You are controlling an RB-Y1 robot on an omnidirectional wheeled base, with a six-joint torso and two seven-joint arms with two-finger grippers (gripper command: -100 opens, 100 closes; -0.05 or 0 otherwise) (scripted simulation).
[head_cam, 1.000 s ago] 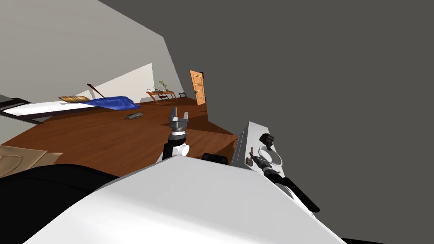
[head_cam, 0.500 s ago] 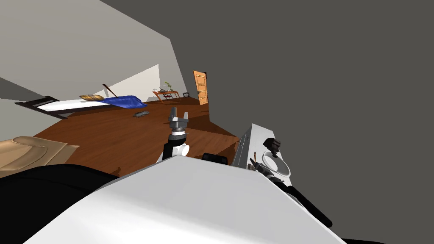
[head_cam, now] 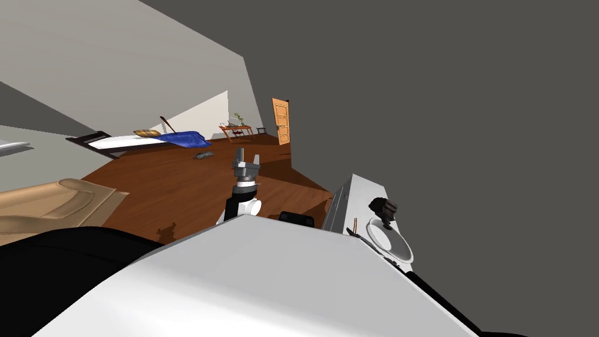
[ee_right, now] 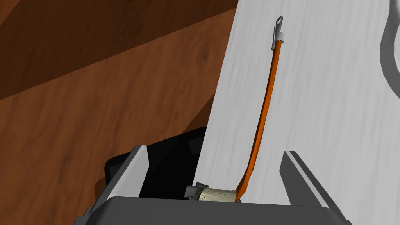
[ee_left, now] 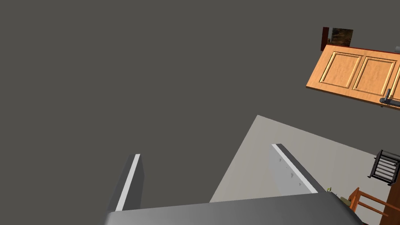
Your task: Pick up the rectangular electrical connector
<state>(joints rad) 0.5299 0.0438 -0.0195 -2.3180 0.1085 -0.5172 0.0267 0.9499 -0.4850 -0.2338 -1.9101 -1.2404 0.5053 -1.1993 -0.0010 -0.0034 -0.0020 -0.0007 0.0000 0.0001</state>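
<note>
Both of my tools are open. My right tool (ee_right: 214,150) hangs low over the white tabletop (ee_right: 324,117) with its fingers (ee_right: 137,172) spread wide. The rectangular electrical connector (ee_right: 213,193), a pale block, lies between them near the tabletop's edge, close against the tool's dark body. Its orange wire (ee_right: 265,101) runs away across the tabletop to a small metal ring terminal (ee_right: 278,24). A white bowl (head_cam: 389,240) sits farther along. My left tool (head_cam: 246,159) points up above the wooden floor (head_cam: 175,187), gripping nothing.

Connector (ee_right: 213,193) half hiding behind right gripper (ee_right: 214,152)
Its dark block is covering the pale body; an edge is cropping a white ring (ee_right: 390,50).
</note>
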